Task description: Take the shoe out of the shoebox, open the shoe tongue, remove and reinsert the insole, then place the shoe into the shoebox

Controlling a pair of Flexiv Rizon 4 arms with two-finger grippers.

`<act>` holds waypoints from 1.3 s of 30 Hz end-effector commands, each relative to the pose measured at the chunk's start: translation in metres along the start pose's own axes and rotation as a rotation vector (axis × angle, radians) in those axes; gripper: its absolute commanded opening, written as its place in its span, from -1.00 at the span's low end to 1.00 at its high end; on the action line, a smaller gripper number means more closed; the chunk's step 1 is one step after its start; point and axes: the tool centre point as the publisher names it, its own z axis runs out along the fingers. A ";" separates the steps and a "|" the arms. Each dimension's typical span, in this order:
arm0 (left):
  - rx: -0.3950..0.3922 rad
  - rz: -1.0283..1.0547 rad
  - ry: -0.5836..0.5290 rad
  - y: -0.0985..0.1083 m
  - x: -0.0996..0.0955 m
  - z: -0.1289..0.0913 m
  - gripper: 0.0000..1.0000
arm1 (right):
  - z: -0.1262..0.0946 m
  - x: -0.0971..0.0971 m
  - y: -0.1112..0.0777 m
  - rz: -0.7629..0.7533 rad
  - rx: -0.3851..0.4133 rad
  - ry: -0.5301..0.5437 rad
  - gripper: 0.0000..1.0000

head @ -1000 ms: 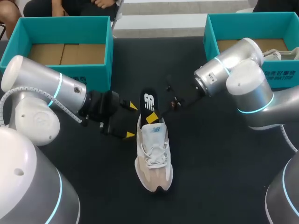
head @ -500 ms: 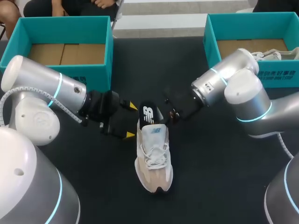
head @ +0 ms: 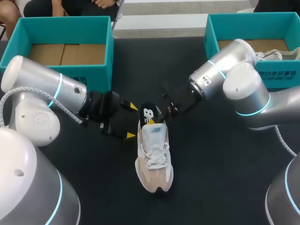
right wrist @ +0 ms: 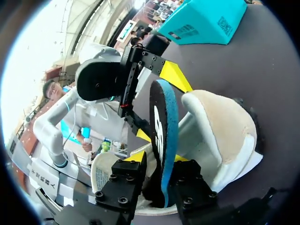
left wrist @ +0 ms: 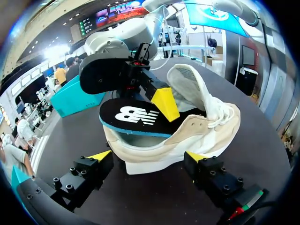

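Dark bench (head: 225, 178) fills the head view. Left box (head: 65, 19), teal, sits upper left with brown cardboard showing inside. Right box (head: 248, 16), also teal, sits upper right with something pale and laced at its far right edge.

Shoe (head: 153, 161) lies on the bench at centre frame, out of both boxes. It is sole down, toe toward the lower edge, heel toward the top. Beige and white, white laces. Insole (head: 148, 112) is black on top with a white logo and blue underneath. It sticks up out of the heel opening, part in, part out.

Right arm comes in from the right. Right pincer (head: 157, 116) is at the heel, opening around the insole. In its wrist view the insole stands edge-on between both fingers, with a gap to the left one.

Left arm comes in from the left. Left pincer (head: 131, 121) sits just beside the shoe's left side near the heel, fingers apart. In its wrist view the yellow tips lie at the near side of the sole, one by the heel, one nearer midfoot. The shoe is ahead of them, not squeezed. Tongue (left wrist: 190, 82) stands lifted up off the laces.
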 end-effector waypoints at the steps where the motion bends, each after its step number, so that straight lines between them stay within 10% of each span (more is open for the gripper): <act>1: -0.005 0.000 0.001 -0.001 0.000 0.001 1.00 | -0.008 0.006 0.005 -0.009 0.010 -0.022 -0.40; 7: -0.005 0.000 0.001 -0.001 0.000 0.001 1.00 | -0.017 0.002 0.009 -0.020 0.013 -0.037 -0.44; 12: -0.005 0.000 0.001 -0.001 0.000 0.001 1.00 | -0.017 -0.005 0.005 -0.014 0.019 -0.031 -1.00; 30: -0.005 0.000 0.001 -0.001 0.000 0.001 1.00 | 0.012 -0.002 -0.023 0.095 0.065 0.044 -1.00; 39: -0.005 0.000 0.001 -0.001 0.000 0.001 1.00 | 0.004 -0.001 -0.011 0.067 0.080 0.014 -0.32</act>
